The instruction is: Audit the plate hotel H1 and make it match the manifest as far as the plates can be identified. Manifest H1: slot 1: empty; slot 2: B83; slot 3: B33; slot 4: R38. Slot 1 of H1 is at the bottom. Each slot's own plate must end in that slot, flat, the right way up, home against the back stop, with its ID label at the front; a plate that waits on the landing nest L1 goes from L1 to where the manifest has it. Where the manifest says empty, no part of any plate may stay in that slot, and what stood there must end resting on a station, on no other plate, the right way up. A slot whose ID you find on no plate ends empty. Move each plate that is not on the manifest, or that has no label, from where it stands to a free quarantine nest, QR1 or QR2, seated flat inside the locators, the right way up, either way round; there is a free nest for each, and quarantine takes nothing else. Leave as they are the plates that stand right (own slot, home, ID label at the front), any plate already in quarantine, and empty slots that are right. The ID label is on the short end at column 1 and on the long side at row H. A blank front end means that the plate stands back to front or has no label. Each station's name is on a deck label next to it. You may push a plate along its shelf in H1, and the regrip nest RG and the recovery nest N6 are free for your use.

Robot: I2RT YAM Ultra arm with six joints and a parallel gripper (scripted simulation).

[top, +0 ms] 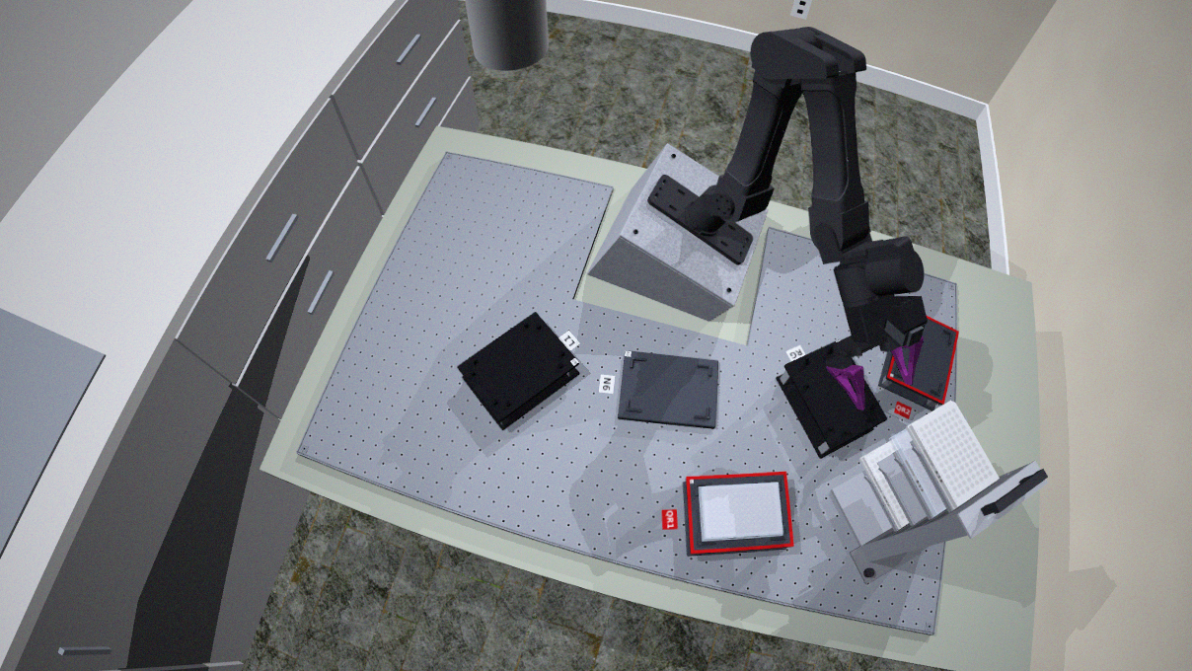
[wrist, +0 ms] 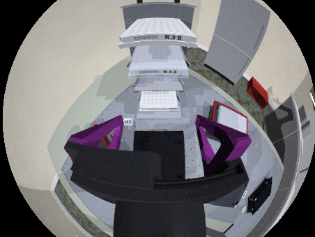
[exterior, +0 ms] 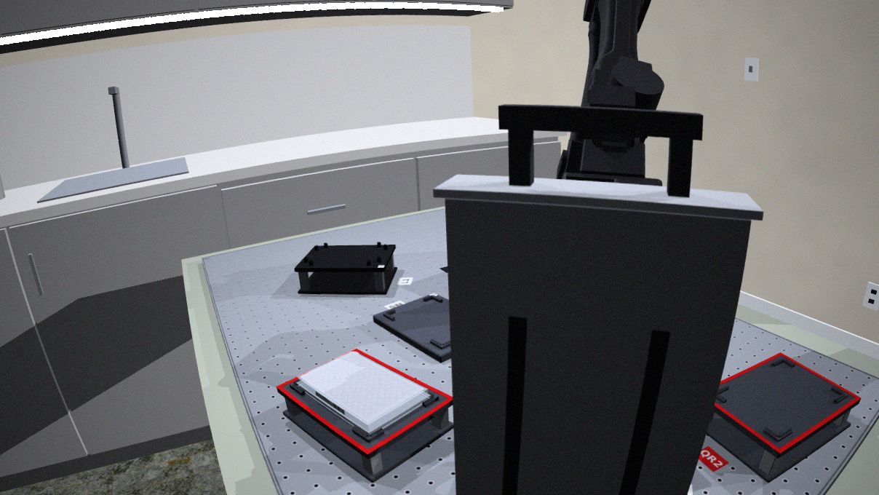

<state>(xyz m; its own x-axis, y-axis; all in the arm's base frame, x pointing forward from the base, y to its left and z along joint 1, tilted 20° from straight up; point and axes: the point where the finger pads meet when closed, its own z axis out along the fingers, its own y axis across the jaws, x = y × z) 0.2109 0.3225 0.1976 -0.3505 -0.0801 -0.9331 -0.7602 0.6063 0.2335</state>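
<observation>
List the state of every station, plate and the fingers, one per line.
Gripper: fingers wide open, holding nothing.
QR1: occupied by a white plate, lying flat.
QR2: free.
L1: no plate on it.
N6: no plate on it.
RG: no plate on it.
H1: top plate reads R38 at the front; the next one down reads B33; lowest plate's label not visible.

Top overhead; exterior behind hotel (exterior: 599, 344); wrist faces hotel front.

The perforated deck (top: 467, 250) carries nests L1 (top: 518, 369), N6 (top: 668, 388), RG (top: 821, 404), apparently QR1 (top: 738, 482), QR2 (top: 938, 366), hotel H1 (top: 967, 516).
</observation>
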